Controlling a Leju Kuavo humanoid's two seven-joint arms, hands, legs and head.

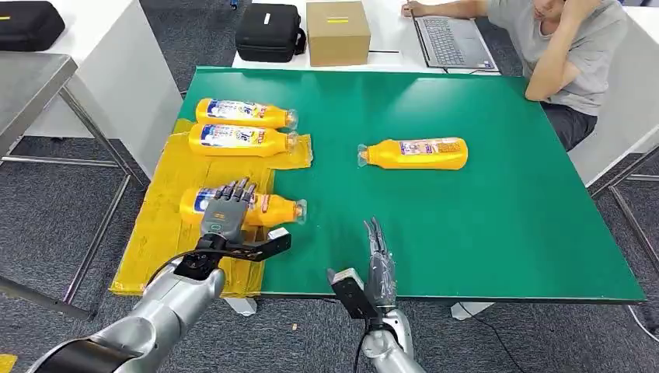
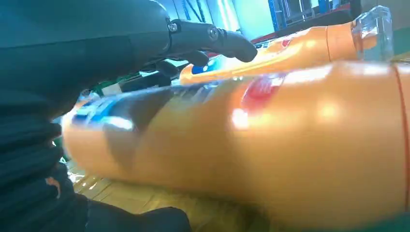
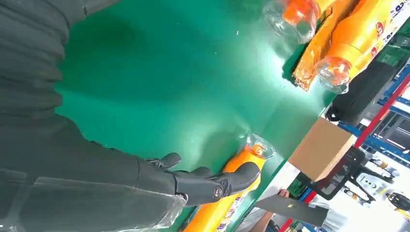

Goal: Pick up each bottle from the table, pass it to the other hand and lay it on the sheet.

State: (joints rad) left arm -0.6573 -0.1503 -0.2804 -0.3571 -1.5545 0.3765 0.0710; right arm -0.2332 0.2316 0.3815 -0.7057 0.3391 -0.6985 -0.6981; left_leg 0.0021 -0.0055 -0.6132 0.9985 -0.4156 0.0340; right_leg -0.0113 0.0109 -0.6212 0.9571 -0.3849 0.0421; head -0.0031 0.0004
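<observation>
Glossy orange plastic bottle [image 2: 270,140], cylindrical

The left hand [image 1: 228,208] is not gripping the near bottle [image 1: 268,208], whose middle it covers. That bottle [image 2: 251,140] is blurred up close at the wrist. The person [image 1: 563,43] is cut off at the edge.

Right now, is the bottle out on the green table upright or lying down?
Lying down: the lone bottle rests on its side on the green table, cap toward the yellow sheet.
</observation>
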